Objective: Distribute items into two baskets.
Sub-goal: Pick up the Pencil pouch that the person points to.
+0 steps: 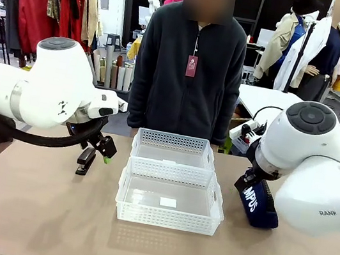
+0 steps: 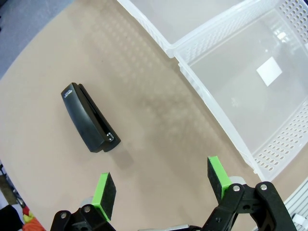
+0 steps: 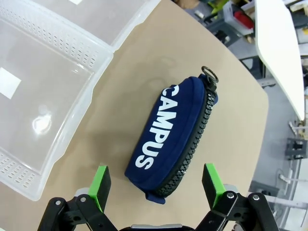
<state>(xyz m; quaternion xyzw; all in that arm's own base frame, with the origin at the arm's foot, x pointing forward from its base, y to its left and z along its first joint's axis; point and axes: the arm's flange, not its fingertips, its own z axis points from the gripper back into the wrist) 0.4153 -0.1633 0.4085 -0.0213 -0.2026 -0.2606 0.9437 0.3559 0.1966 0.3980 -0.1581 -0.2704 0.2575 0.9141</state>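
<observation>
1. Tan, matte table top spans the front view, with faint shadows of the lattice walls cast on it.
2. Two translucent white baskets sit at its middle, touching long side to long side: the near basket and the far basket.
3. To the left of the near basket, apart from it, the black stapler lies flat on the table.
4. The left gripper hangs above the table beside the stapler, its green pads spread wide and holding nothing.
5. To the right of the near basket, the navy pouch lies on the table, "CAMPUS" facing up and the zip pull ring at its far end.
6. The right gripper hovers over the pouch's near end, jaws wide to either side of it and not gripping.
7. At the far edge stands a person in a dark zip jacket.
8. Beyond, a clothes rack with red and dark garments stands far left, and a white side table far right.
</observation>
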